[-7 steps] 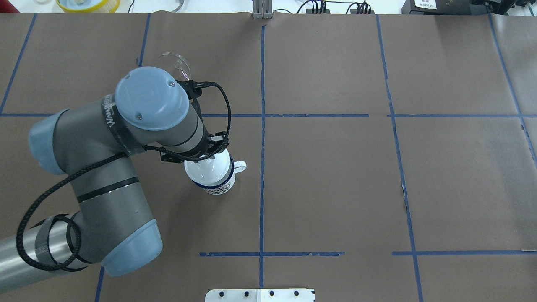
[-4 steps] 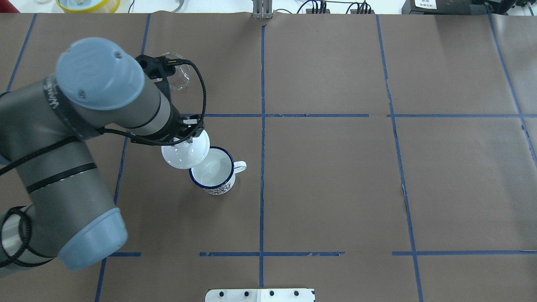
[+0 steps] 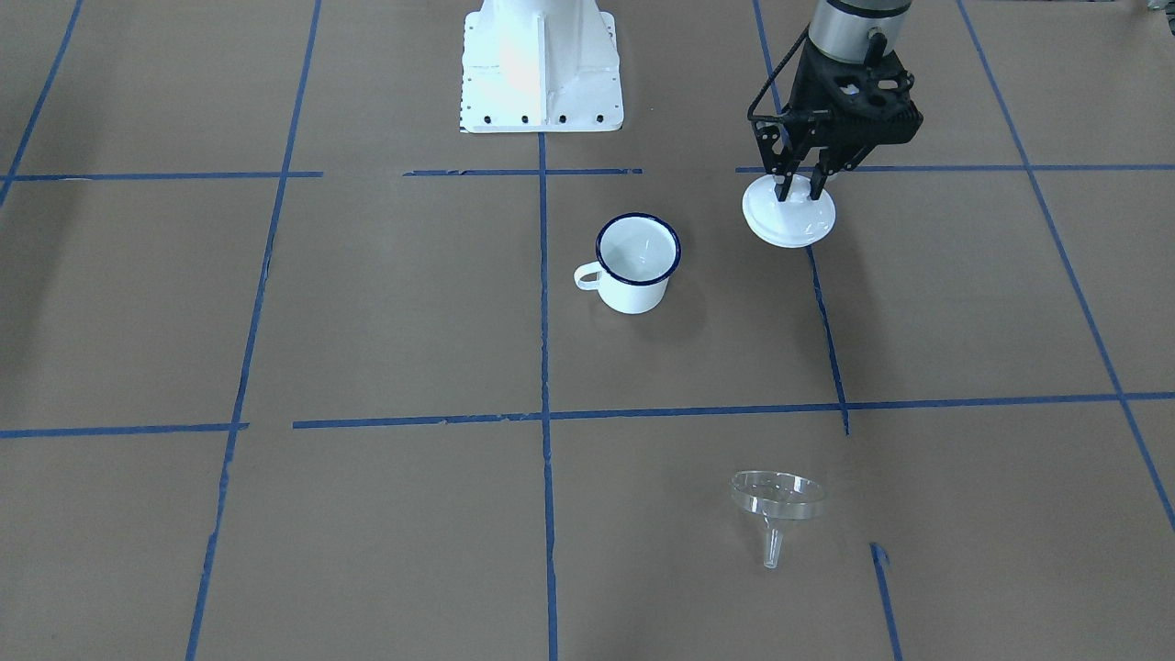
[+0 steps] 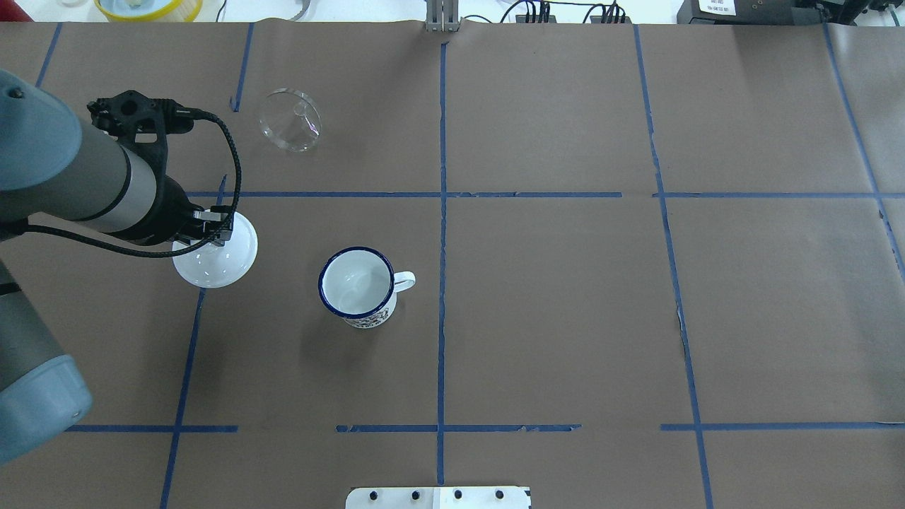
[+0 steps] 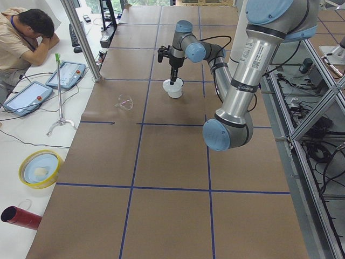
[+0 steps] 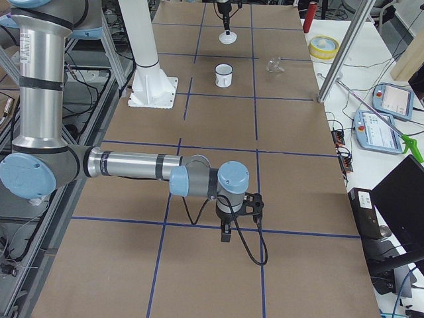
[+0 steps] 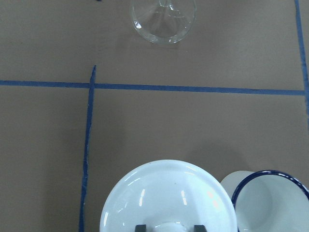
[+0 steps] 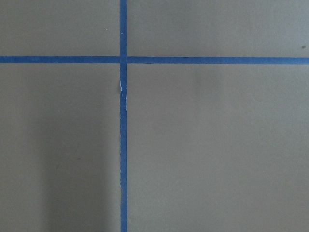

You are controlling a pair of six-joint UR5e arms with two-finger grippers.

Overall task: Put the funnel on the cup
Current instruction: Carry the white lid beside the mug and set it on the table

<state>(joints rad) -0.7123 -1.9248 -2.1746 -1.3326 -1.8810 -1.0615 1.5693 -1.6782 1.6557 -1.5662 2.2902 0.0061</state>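
Brown table (image 4: 565, 318) with blue tape grid (image 4: 442, 339); seemingly white desk (image 5: 38, 137) beside

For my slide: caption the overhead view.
Left end effector grips the white lid beside the open cup; the clear funnel lies apart on the table.

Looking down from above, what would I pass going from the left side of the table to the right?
White lid, held by the left gripper → clear funnel, lying on its side farther back → cup, standing upright with its handle pointing right.
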